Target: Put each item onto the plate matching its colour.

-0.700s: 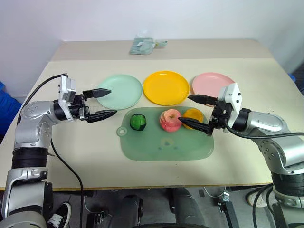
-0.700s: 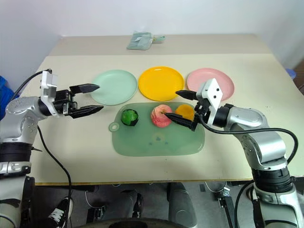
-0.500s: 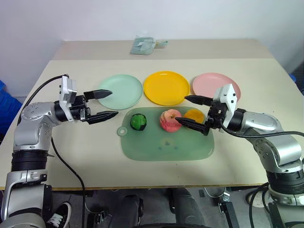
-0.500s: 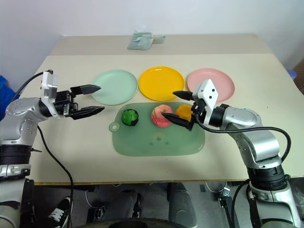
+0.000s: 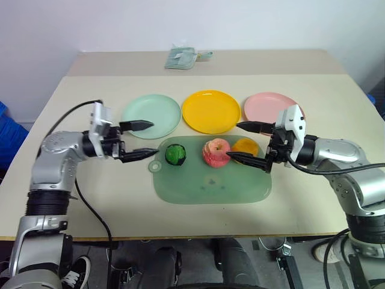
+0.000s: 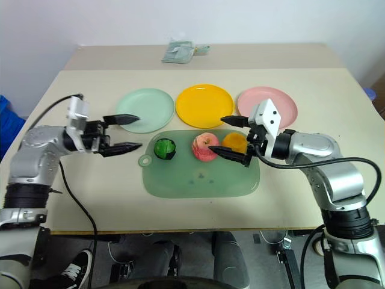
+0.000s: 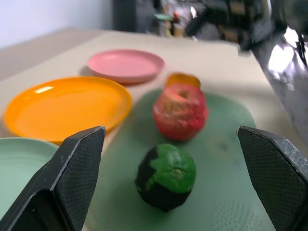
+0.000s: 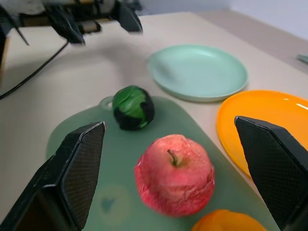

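Three plates bare, three fruits on the mat.

The green plate, yellow plate and pink plate held nothing. The green fruit, apple and orange fruit sat in a row on the mat. The left gripper was spread apart beside the green fruit; the right gripper was spread apart near the apple, gripping nothing.

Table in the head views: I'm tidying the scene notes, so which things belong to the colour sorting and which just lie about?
Job:
green fruit
red apple
orange fruit
mint plate
yellow plate
pink plate

Lying about:
pale green mat
crumpled packet
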